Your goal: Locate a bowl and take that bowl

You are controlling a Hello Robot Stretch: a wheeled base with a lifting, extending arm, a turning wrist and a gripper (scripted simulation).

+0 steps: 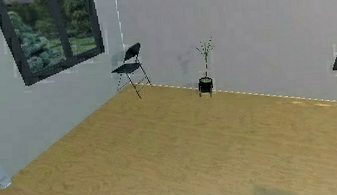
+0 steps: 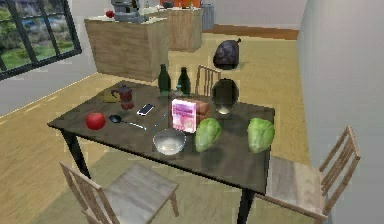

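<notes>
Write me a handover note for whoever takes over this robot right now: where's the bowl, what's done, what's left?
Bowl: on the dark table in the arm side view, by its near edge, just left of a green lettuce and in front of a pink box.
Done: bowl found.
Left: reach it and lift it off.

Soft, even daylight indoors.
The window [image 1: 56, 32] glows bright green; faint grey shadows lie on the floor [image 1: 180, 145]; uprights lean near the sides.
</notes>
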